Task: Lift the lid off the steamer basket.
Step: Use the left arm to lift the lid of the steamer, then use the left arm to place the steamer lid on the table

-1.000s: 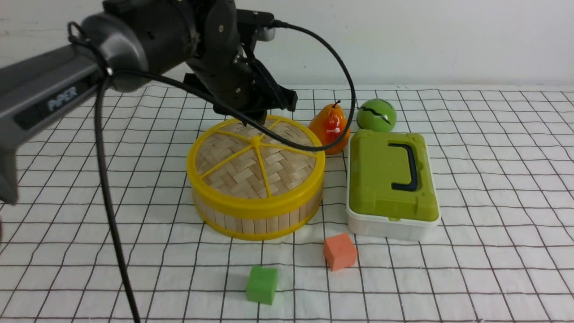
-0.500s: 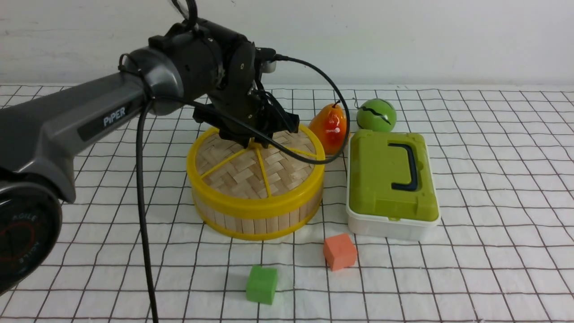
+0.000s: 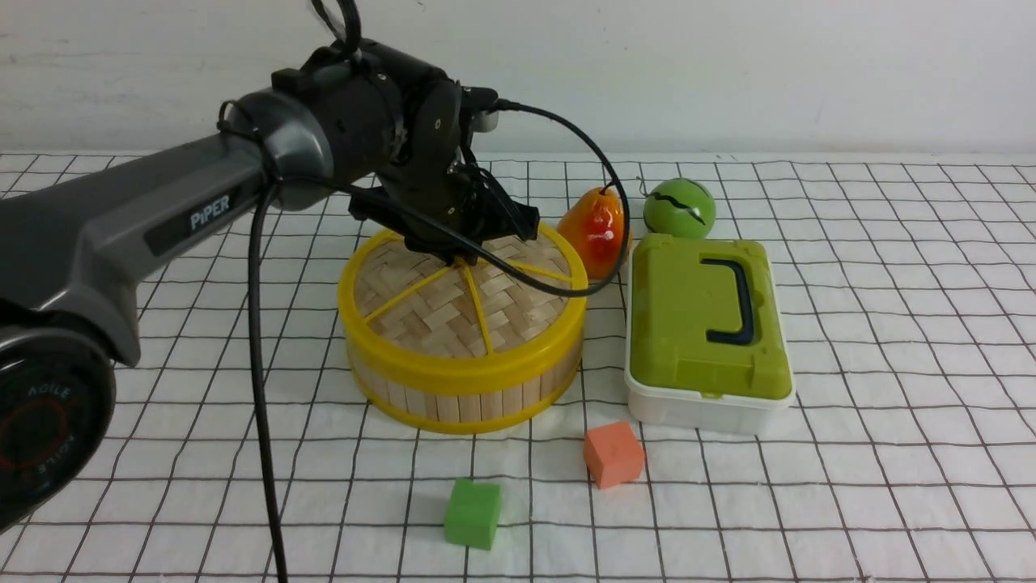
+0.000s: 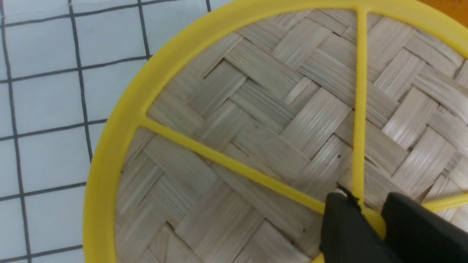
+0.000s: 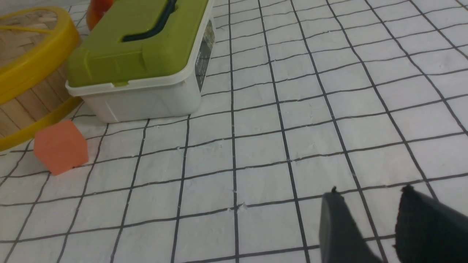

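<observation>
The lid (image 3: 453, 312), woven pale bamboo with a yellow rim and spokes, sits flat on the steamer basket (image 3: 461, 401) at the middle of the checked cloth. My left gripper (image 3: 463, 257) is down on the lid's centre. In the left wrist view the two black fingers flank the yellow hub where the spokes meet, and the left gripper (image 4: 369, 215) is closed on it; the lid (image 4: 256, 109) fills the view. My right gripper (image 5: 369, 204) is open and empty, low over bare cloth, and is out of the front view.
A white box with a green lid (image 3: 708, 324) stands just right of the basket. An orange pear (image 3: 597, 231) and a green ball (image 3: 680, 207) lie behind. An orange cube (image 3: 613, 453) and a green cube (image 3: 473, 512) lie in front. The left arm's cable hangs over the lid.
The left arm has come down to the lid's hub. It is moving now. The lid still lies on the basket.
</observation>
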{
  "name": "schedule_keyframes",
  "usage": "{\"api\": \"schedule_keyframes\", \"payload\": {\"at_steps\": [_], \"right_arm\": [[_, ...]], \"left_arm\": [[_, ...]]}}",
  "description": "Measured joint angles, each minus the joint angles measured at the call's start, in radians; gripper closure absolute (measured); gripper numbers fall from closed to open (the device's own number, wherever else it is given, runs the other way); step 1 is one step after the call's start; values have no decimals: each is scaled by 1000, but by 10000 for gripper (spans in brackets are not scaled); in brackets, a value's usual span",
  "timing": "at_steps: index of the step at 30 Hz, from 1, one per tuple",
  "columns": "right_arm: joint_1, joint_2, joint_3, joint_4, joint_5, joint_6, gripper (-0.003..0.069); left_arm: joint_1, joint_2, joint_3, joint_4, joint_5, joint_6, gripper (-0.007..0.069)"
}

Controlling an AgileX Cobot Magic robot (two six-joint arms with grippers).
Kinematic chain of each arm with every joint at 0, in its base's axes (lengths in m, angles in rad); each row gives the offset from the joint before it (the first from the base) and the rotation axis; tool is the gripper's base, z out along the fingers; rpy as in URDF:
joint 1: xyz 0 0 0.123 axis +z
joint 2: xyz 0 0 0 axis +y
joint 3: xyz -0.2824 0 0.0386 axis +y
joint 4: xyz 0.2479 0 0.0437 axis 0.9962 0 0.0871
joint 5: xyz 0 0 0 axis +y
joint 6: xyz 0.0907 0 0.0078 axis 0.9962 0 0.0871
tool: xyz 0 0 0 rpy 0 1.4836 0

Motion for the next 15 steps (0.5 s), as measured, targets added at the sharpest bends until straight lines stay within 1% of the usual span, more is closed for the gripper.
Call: {"api": "schedule_keyframes", "payload": {"at_steps": [5, 9, 13, 14, 15], "right_arm": [[0, 0, 0, 0, 0, 0, 419], [0, 0, 0, 0, 0, 0, 419], [0, 0, 0, 0, 0, 0, 419], [0, 0, 0, 0, 0, 0, 419], [0, 0, 0, 0, 0, 0, 419]], "left_arm": [[1, -84, 0, 24, 2, -3, 515], [4, -168, 0, 71, 9, -3, 515], [66, -269, 0, 151, 54, -3, 515], [70, -273, 0, 151, 57, -3, 515], [102, -295, 7, 185, 76, -4, 515]]}}
